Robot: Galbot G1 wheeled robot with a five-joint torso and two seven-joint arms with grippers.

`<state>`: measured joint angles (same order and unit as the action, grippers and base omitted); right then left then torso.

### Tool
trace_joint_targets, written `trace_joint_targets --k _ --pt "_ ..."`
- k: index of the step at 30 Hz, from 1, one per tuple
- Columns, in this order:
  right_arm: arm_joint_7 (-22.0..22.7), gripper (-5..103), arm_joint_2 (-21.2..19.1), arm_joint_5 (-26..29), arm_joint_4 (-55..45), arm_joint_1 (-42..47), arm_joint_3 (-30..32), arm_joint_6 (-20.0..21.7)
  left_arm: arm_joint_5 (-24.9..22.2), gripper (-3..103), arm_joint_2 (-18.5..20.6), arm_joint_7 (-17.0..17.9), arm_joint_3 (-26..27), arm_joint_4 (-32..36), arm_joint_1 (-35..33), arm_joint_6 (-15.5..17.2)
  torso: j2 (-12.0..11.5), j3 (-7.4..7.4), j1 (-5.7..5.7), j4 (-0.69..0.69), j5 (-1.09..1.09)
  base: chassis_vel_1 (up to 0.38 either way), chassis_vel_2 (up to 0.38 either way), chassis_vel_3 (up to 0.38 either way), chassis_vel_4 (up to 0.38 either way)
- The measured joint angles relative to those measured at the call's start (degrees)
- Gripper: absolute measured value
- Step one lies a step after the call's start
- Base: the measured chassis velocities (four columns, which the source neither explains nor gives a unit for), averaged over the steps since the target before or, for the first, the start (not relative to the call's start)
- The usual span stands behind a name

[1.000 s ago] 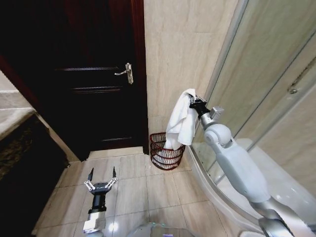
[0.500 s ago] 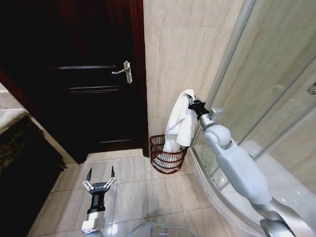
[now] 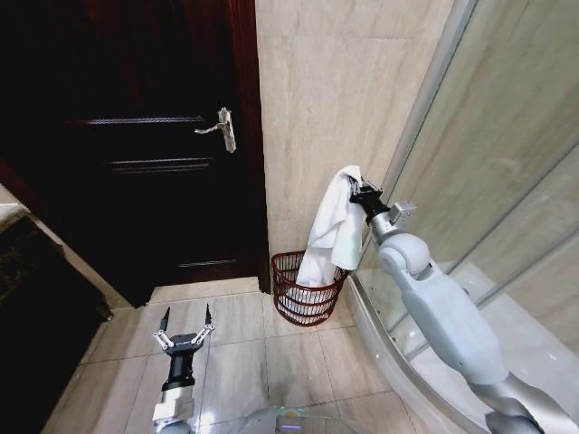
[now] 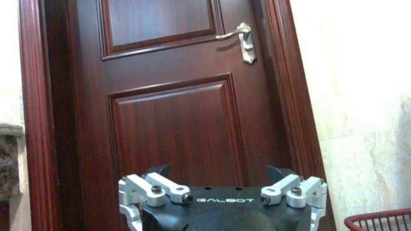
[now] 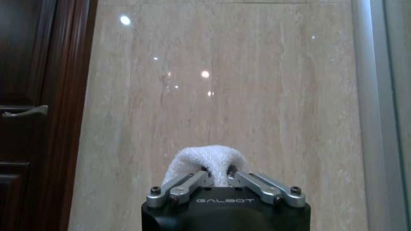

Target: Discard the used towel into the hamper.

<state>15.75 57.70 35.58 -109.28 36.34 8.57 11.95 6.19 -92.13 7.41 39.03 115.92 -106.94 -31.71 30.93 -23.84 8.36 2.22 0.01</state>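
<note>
1. Your view edged closer to the dark wooden door [image 3: 154,136]; the towel barely shifted.
2. Your right gripper [image 3: 360,192] stayed clenched on the white terry towel [image 3: 331,231], draped over the reddish-brown wire hamper [image 3: 303,291].
3. Your left gripper [image 3: 185,325] idled low, fingers spread.

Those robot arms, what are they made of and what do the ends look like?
The right arm has smooth pale grey-white shells with rounded joints. Each ends in a black gripper body printed GALBOT, with silver metal linkages and bolts. The left gripper has thin dark pointed jaws.
</note>
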Motion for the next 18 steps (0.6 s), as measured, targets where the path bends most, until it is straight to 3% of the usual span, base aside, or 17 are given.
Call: trace_joint_targets --k 10,18 --pt "-0.11 5 1.98 -0.47 0.29 1.36 -0.12 -1.15 -0.42 100 0.0 -0.26 0.81 1.31 -0.29 0.33 0.15 -0.09 0.09 0.0 -0.01 0.0 0.0 0.0 0.0" --pt "0.5 5 2.58 -0.77 -0.12 1.45 -0.79 -0.77 -0.45 100 -0.01 -0.2 0.68 1.27 -0.46 0.62 -1.74 0.92 -0.76 0.0 -0.01 0.0 0.0 0.0 0.0"
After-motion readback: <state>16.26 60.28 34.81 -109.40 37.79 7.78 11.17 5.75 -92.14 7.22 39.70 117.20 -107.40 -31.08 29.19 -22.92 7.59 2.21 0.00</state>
